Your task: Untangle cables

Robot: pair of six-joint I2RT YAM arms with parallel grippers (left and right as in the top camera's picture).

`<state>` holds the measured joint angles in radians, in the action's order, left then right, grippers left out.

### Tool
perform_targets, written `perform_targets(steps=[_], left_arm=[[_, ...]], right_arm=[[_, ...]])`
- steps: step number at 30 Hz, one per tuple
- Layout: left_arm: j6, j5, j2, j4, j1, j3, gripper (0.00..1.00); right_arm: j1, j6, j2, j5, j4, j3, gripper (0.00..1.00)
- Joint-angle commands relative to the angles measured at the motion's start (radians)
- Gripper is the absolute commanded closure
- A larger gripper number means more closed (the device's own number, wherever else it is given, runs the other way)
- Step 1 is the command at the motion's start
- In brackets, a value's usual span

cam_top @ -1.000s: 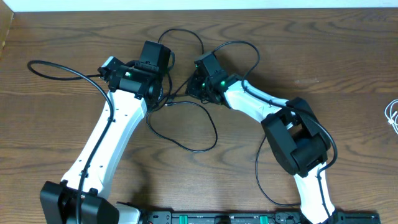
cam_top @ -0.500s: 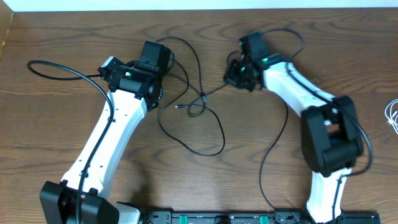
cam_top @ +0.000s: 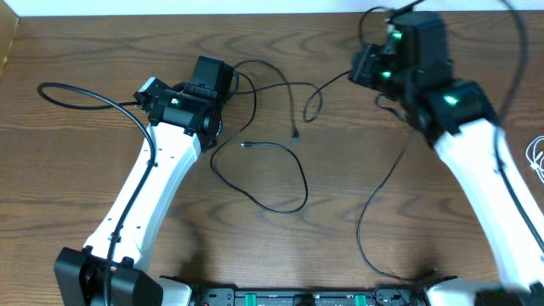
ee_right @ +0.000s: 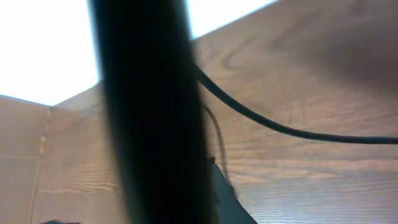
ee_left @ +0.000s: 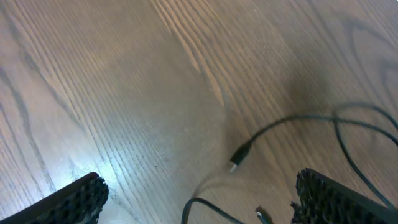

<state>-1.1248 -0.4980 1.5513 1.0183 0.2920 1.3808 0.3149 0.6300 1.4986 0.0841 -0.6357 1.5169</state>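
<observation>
On the middle of the wooden table the thin black cord is lying in loose, open loops rather than a tight knot, with two small plug ends showing apart from each other. The white cord is lying by itself at the far right edge, well apart from the black one, so to my eye the two are already separated and the job is now at the stage of drawing the black cord out straight. One strand is rising off the table toward the right gripper, which is hanging high at the back right with its jaws pressed together, seemingly pinching that strand, though the blur is making the contact hard to read. The left gripper is hovering low at the back left with its jaws spread wide and nothing between them; in its own camera a plug end is lying just ahead on bare wood. Next, I'd judge, the left arm is needing to come down and close on a free part of the cord, anchoring it so the remaining loops can open without crossing again.
</observation>
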Motion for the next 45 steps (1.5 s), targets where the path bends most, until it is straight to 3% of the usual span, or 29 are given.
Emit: perform_targets(steps=[1, 12, 26, 39, 41, 43, 45], left_arm=[[0.006, -0.007, 0.001, 0.006, 0.0, 0.01, 0.02], [0.006, -0.007, 0.001, 0.006, 0.0, 0.01, 0.02], [0.006, -0.007, 0.001, 0.006, 0.0, 0.01, 0.03], [0.011, 0.02, 0.001, 0.013, 0.001, 0.01, 0.02], [0.135, 0.034, 0.001, 0.0, 0.001, 0.01, 0.0], [0.367, 0.094, 0.001, -0.041, 0.002, 0.01, 0.0], [0.704, 0.259, 0.001, -0.096, 0.002, 0.01, 0.0]], right_arm=[[-0.045, -0.053, -0.099, -0.06, -0.028, 0.005, 0.99], [-0.181, -0.063, -0.262, -0.034, -0.153, 0.005, 0.99], [-0.191, -0.131, -0.244, -0.033, -0.281, 0.005, 0.99], [-0.191, -0.142, -0.196, -0.03, -0.299, 0.005, 0.99], [-0.191, -0.142, -0.196, -0.033, -0.299, 0.005, 0.99], [-0.191, -0.142, -0.196, -0.038, -0.299, 0.005, 0.99], [-0.191, -0.141, -0.196, -0.048, -0.296, 0.005, 0.99]])
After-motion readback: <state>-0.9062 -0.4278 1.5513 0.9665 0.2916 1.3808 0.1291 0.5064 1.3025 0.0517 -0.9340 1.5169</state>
